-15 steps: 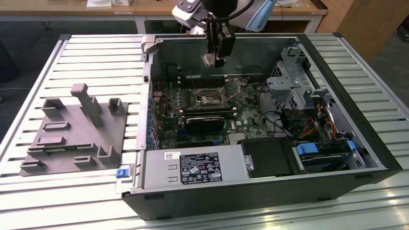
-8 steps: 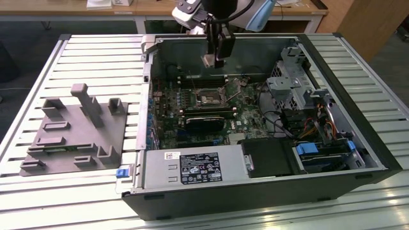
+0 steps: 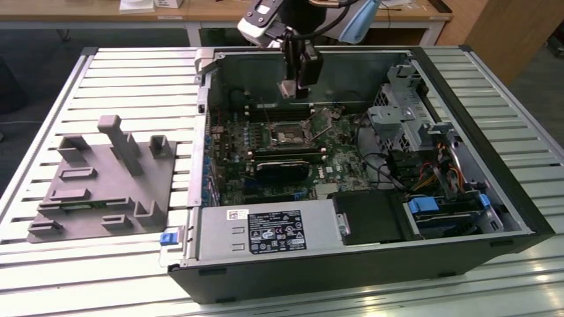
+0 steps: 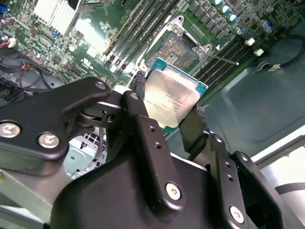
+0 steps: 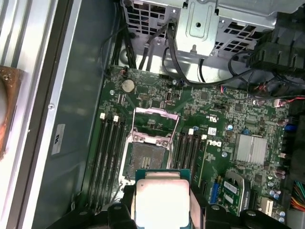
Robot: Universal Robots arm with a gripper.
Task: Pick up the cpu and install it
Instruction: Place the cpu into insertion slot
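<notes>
The cpu, a flat square chip with a silver top and pale rim, is held by its edges between the black fingers of my gripper. In the exterior view the gripper hangs inside the open computer case, above the motherboard, with the cpu in it. Below it, the black socket lies bare, its metal frame flipped up. In the first wrist view the cpu sits just short of the socket, apart from it. The socket also shows beyond the chip in the second wrist view.
Memory slots flank the socket. A finned heatsink, cables and a metal drive cage crowd the case. The grey fixture block with upright posts stands on the slatted table at the exterior view's left.
</notes>
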